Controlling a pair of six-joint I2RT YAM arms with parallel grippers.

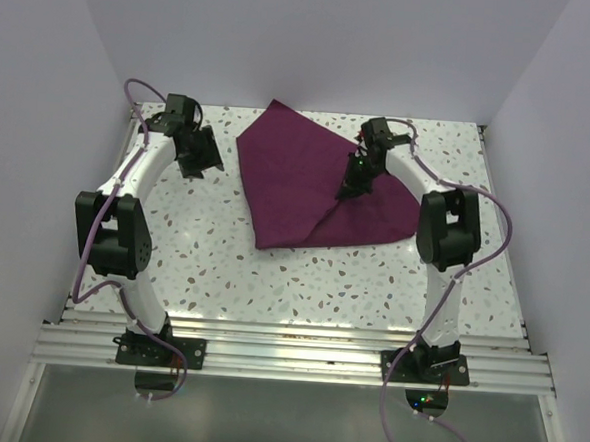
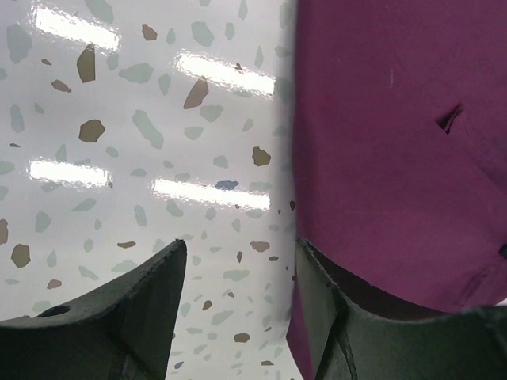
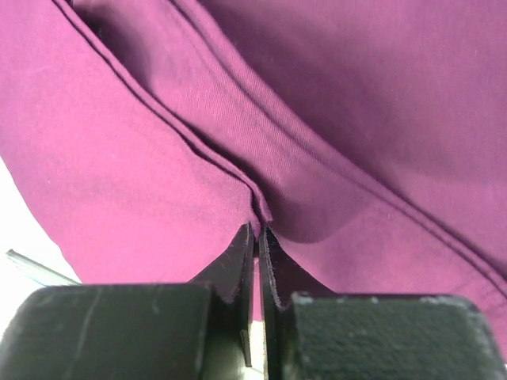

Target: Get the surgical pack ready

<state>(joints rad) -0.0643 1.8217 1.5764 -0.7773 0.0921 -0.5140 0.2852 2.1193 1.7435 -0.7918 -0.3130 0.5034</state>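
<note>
1. Because the right gripper [image 3: 257, 228] is pressed together on a raised seam of the cloth [image 1: 297, 181], pinching the fabric between its tips, it looks placed to lift or pull that layer over as a wrapping fold. That is my reading of the step.
2. Its hold sits on the cloth's right half in the top view, where two layers meet in a crease. This would give it an edge to draw rather than flat fabric.
3. The left gripper [image 2: 239, 247] hangs with its jaws spread and nothing between them, over bare table [image 1: 222, 267] just beside the cloth's left edge. That spot seems chosen so it can take or pin that edge next, out of the way of the right arm's pull.
4. The cloth lies at the far centre of the table, between the two grippers. It is folded into a rough pointed shape with its tip toward the back wall.
5. Count: one cloth and two grippers, one pinching and one empty.
6. No tray, instruments or gauze show in any view; whether they lie under the cloth I cannot tell.
</note>
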